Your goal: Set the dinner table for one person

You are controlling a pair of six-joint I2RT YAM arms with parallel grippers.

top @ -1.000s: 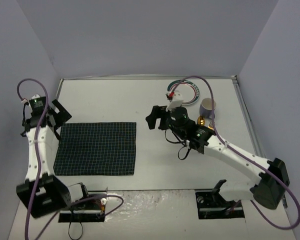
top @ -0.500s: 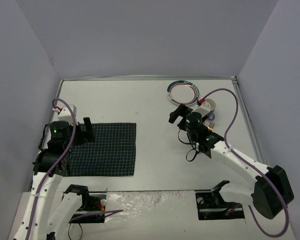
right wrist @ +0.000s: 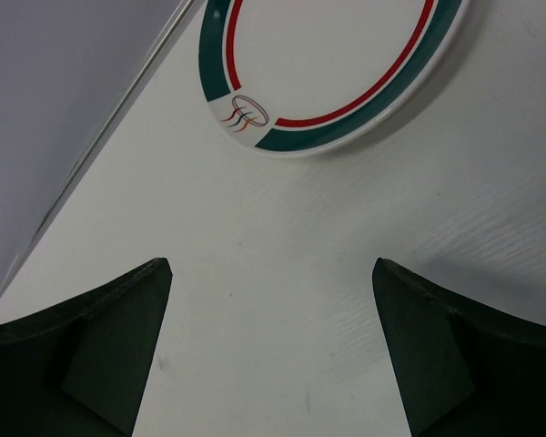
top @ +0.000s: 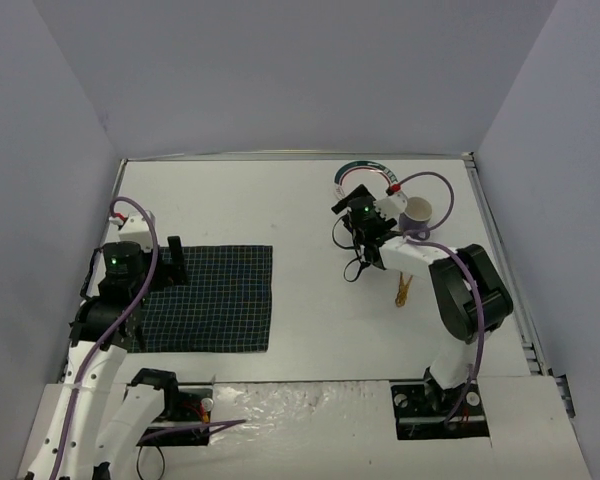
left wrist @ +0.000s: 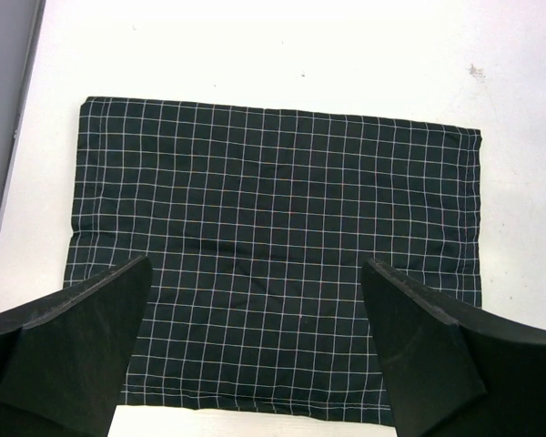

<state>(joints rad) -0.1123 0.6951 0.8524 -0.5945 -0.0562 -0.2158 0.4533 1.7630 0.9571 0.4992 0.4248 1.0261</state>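
The white dinner table [top: 280,200] carries a dark green checked cloth [top: 205,297] at the left, which fills the left wrist view [left wrist: 273,246]. My left gripper [top: 174,260] hovers over the cloth's left part, open and empty [left wrist: 255,350]. A white plate with a green and red rim [top: 372,172] lies at the back right and shows in the right wrist view [right wrist: 337,55]. My right gripper [top: 348,200] is just in front of the plate, open and empty [right wrist: 268,355], above bare table.
A lilac cup [top: 417,212] stands right of the plate. A thin gold-coloured utensil [top: 404,290] lies on the table in front of the cup, next to the right arm. Grey walls enclose the table on three sides.
The right gripper has swung back and left to the plate's near edge, uncovering the gold utensil. The left arm came in from the far left over the cloth, then held still.
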